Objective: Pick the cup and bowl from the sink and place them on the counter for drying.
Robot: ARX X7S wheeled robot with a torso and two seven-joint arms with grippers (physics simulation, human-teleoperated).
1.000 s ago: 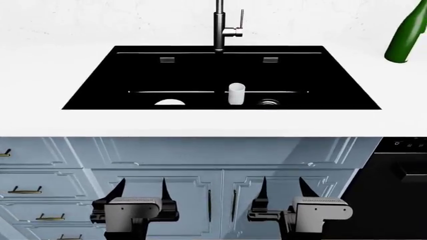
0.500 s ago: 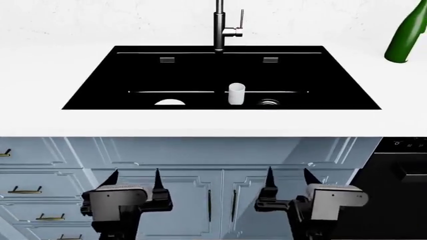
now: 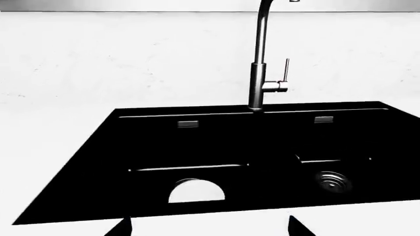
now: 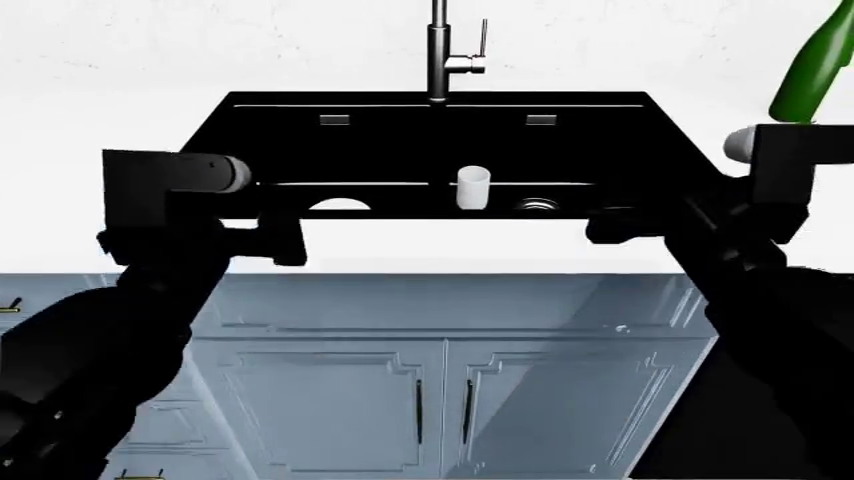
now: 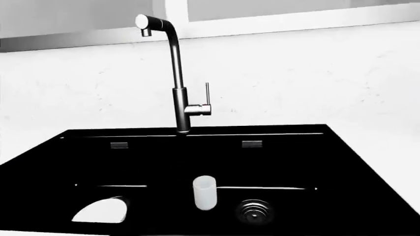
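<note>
The cup (image 4: 473,188) is seen standing upright on the floor of the sink (image 4: 400,140), close to the sink's front edge and about midway along it, roughly in line with the faucet (image 4: 442,50) that rises from the counter (image 4: 80,150) behind the sink's back edge. Just beside the cup, toward the sink's right end, a round steel drain (image 4: 538,206) is set into the floor. The bowl (image 4: 339,205) lies in the left basin, also against the front edge, and only its upper arc is shown above the rim in the head view. In the right wrist view the cup (image 5: 204,192) is shown between the bowl (image 5: 102,210) and the drain (image 5: 253,210), apart from both. In the left wrist view the bowl (image 3: 196,191) is partly cut off by the sink's front edge, and the cup is not shown there.

A green bottle (image 4: 814,70) stands on the counter near the sink's back right corner.

Both arms are raised in front of the sink's front edge. The left gripper (image 4: 274,240) is held over the front strip of counter at the sink's left end, the right gripper (image 4: 614,225) at the right end. Neither is touching the cup or the bowl. Whether the jaws are spread or pressed together cannot be told for the right gripper; for the left, two dark fingertips (image 3: 121,227) are seen well apart at the edge of its wrist view, so it is spread and empty.
</note>
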